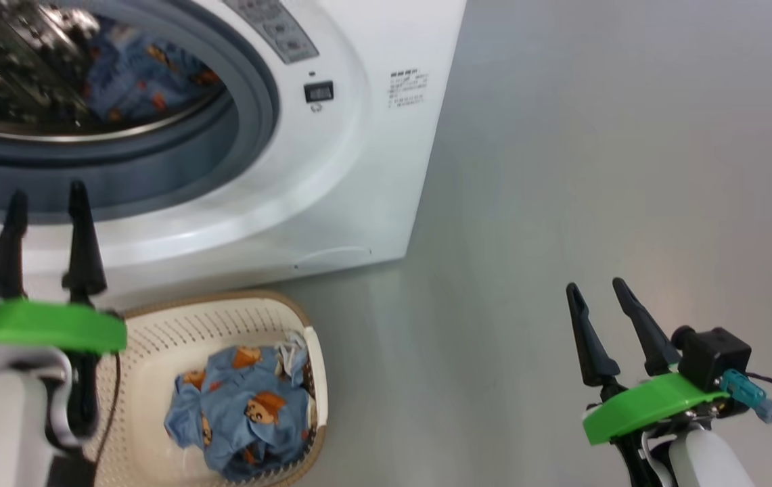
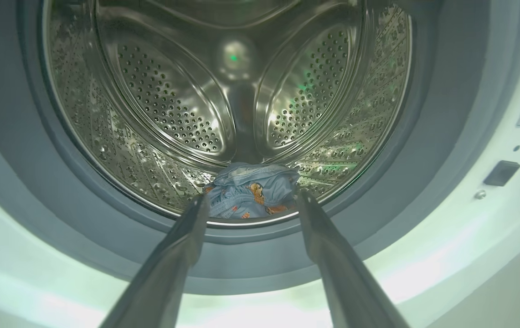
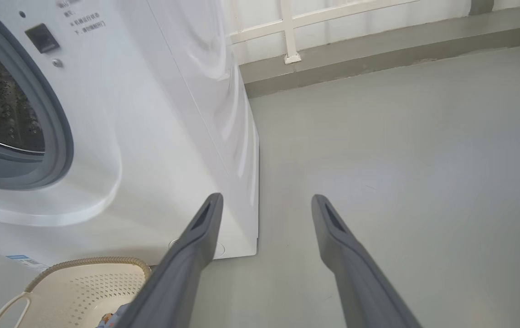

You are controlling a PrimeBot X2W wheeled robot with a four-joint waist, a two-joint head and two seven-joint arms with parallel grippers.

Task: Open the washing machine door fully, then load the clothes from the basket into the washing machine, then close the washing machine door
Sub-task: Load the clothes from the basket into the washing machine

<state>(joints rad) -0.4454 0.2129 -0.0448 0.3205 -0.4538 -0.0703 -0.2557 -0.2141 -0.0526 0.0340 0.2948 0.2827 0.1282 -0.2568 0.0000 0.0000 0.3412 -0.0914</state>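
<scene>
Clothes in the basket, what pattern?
The clothes are light blue with orange cartoon animals; head view.

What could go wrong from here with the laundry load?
1. The light-blue animal-print garment in the perforated steel drum lies near the front lip, next to the grey-blue rubber gasket; it might get pinched at closing.
2. More blue printed clothes lie in the cream perforated plastic basket; closing now would miss them.

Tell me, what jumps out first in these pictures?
The washing machine's big shiny steel drum gapes open, with a blue cartoon garment inside. Below it, the cream basket on the floor holds more blue clothes. The left gripper and right gripper hover open, empty.
</scene>
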